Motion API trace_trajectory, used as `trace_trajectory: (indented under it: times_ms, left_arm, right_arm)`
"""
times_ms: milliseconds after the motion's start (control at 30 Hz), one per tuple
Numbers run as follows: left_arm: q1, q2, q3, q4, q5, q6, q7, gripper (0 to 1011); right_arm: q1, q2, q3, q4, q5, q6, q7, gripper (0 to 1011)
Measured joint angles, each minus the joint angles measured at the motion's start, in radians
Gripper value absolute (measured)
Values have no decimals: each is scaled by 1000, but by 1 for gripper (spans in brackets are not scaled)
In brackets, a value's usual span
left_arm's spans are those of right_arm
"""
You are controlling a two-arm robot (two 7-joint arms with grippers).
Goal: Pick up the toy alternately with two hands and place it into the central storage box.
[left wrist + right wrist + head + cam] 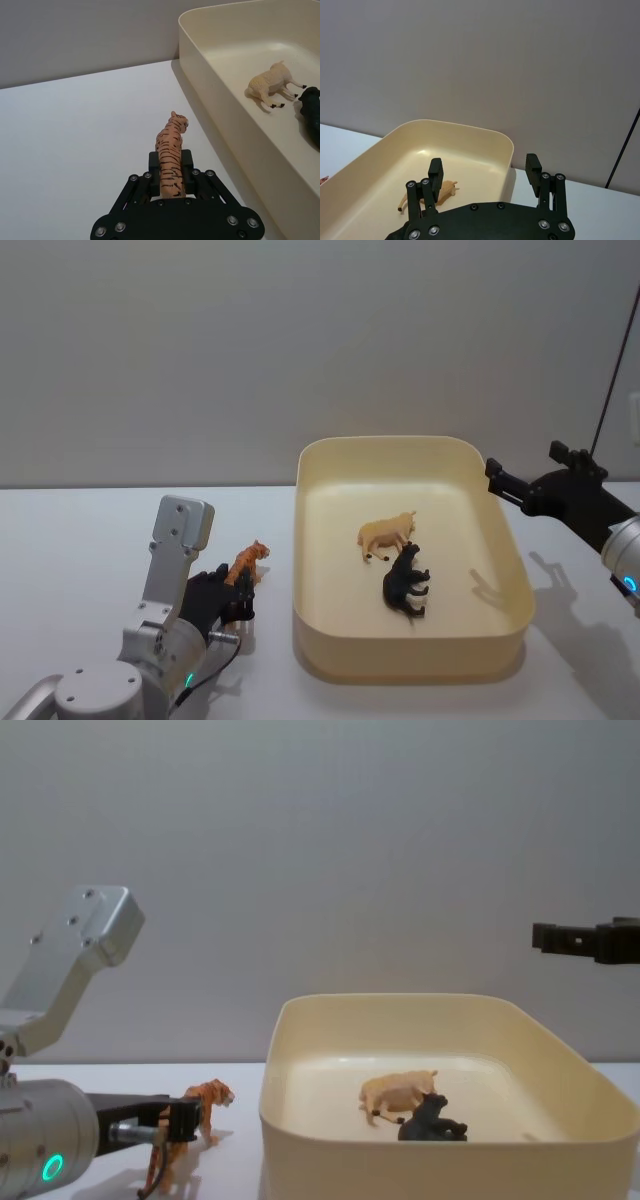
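Left gripper [171, 175] has its fingers clamped on the tiger [171, 155] at the hindquarters, head poking forward, just beside the storage box [410, 660]. It looks light, rigid plastic, slick and narrow, so a mid-body grip seems safest. In the box lie 2 animals, a tan one [386, 534] and a black one [405, 584]. Right gripper [485, 175] hovers above the far right rim, fingers apart, holding nothing.
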Motion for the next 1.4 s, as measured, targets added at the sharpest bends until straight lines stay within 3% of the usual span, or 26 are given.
trace_trajectory:
  times_ms: [500,833,1100,1400]
  left_arm:
    - [-22,-5,-16,-16,51,-65,10,235]
    - [-77,-24,-38,-33,111,-116,22,235]
    - [-145,-46,-54,-25,144,-140,-38,235]
    - [-225,-71,-66,12,159,-147,-159,235]
  right_arm:
    - [0,0,0,0,0,0,0,1001]
    - [0,0,0,0,0,0,0,1001]
    - [0,0,0,0,0,0,0,1001]
    - [0,0,0,0,0,0,0,1001]
